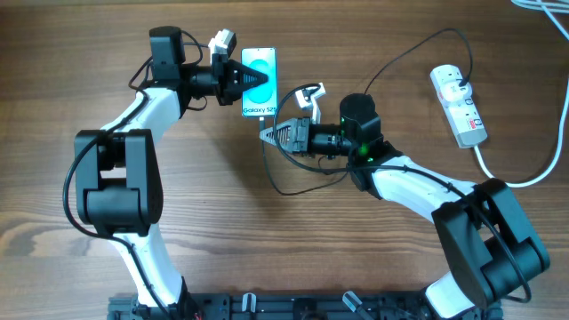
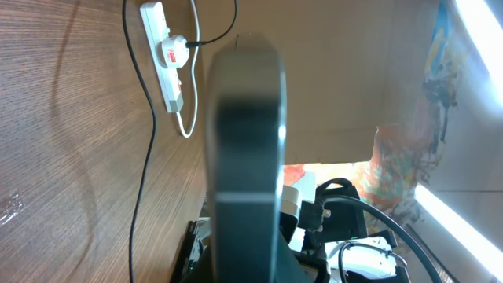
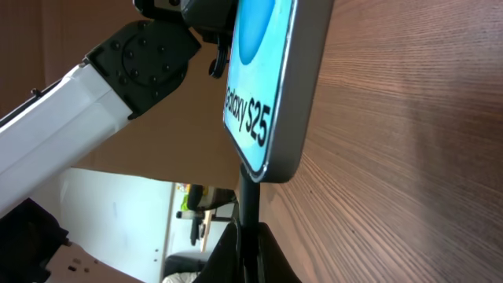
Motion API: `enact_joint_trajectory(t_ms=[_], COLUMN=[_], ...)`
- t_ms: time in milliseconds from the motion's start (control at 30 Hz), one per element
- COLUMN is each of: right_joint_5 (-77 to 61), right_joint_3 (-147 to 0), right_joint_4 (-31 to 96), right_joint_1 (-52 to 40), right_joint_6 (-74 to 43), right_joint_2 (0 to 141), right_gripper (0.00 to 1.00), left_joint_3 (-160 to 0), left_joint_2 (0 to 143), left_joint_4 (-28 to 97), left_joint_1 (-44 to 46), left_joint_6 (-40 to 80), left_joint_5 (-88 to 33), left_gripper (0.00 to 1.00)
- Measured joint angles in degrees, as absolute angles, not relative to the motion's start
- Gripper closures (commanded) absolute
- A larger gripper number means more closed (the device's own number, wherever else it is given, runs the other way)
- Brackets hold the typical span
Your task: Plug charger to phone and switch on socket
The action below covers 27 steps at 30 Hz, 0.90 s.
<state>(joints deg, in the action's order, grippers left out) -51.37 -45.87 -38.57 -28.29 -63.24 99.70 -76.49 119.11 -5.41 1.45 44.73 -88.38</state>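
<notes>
Plugging step: left gripper (image 1: pixel 252 80) clamped on the teal-screened rectangular smartphone (image 1: pixel 262 59), right gripper (image 1: pixel 269 133) pinching the thin black charger cable (image 1: pixel 418 49) by its tip at the phone's bottom edge, seemingly not yet seated; next needs a straight, aligned push.

Teal-screened phone (image 1: pixel 266 94), white socket (image 1: pixel 460 107), black charger (image 1: pixel 418 44)

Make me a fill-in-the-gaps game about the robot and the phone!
1. The left hand is holding the ___.
2. The screen on the phone says Galaxy ___.
3. The charger has a white plug, and it sits in the ___.
Missing words: phone; S25; socket.
</notes>
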Motion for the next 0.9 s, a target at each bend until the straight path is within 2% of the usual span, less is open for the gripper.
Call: enact_joint_trajectory(t_ms=[900], right_joint_5=[-52.4], right_joint_3=[-45.9], right_joint_4=[-39.3], right_joint_1=[-27.9], right_joint_6=[-66.3], right_joint_2=[99.7], right_gripper=[0.96], left_joint_3=[-76.5], left_joint_2=[119.1], left_joint_4=[-5.5], left_joint_1=[2.4], left_joint_6=[46.2], left_joint_5=[-87.9], left_gripper=[0.96])
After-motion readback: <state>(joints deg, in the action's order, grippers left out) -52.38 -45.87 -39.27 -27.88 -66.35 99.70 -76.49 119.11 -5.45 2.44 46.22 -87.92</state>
